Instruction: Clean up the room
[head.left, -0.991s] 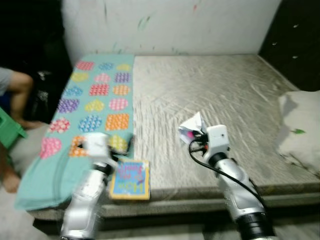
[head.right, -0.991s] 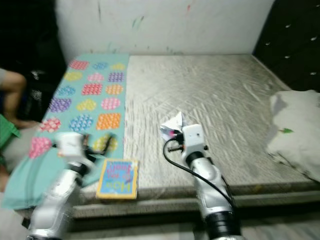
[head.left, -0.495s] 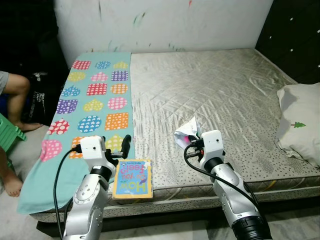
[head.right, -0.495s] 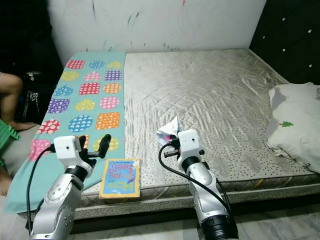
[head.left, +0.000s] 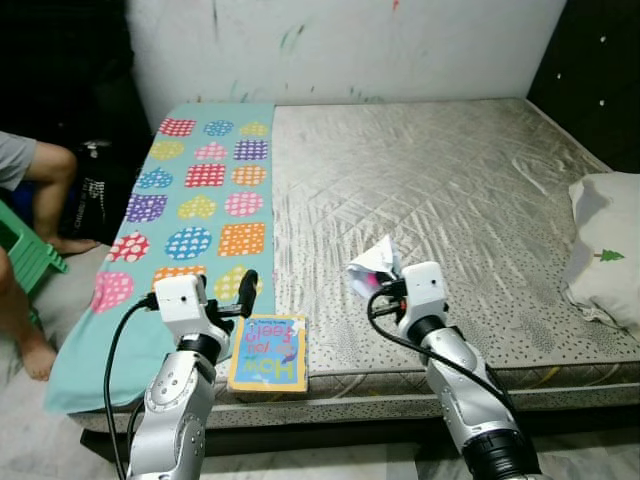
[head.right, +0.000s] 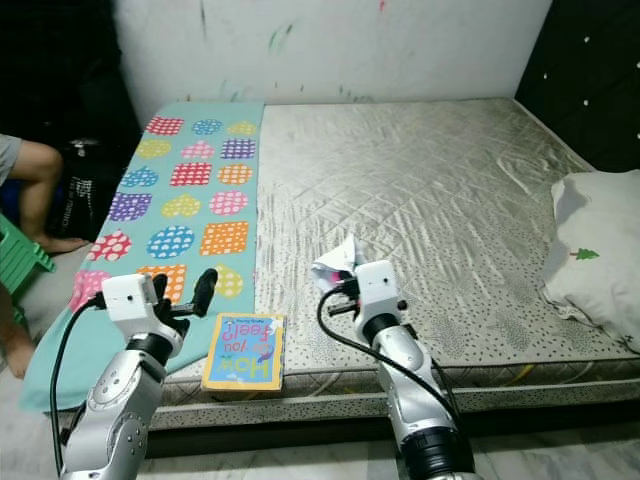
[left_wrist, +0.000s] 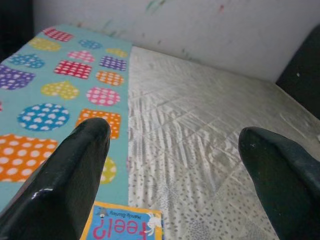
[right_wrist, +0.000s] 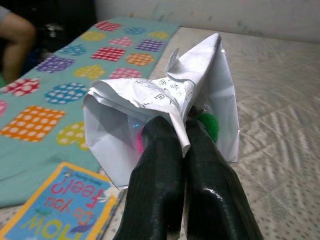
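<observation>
Bedroom in front of me, and the bed (head.left: 450, 190) takes up most of the scene: a bare mattress in pale quilted fabric with a slight sheen, wrinkled toward the middle. Along my left side lies the teal blanket (head.left: 190, 190), soft and flat, patterned with dotted hearts and squares in bright colours. At the far right edge sits a white pillow (head.left: 606, 250), plump and creased. A person's leg (head.left: 40, 190) shows beside the bed, next to a green stool (head.left: 25, 255).

Tidying looks barely under way. I've got one piece of litter in hand: my right gripper (right_wrist: 187, 145) has its jaws clamped shut on the crumpled white paper (right_wrist: 160, 100), thin, printed, folded into a rough cone, held above the mattress near the front edge. My left gripper (left_wrist: 175, 150) hovers with jaws wide apart, empty. Below it, the children's book (head.left: 268, 353), flat, glossy, rectangular, waits at the mattress edge, partly on the blanket.
</observation>
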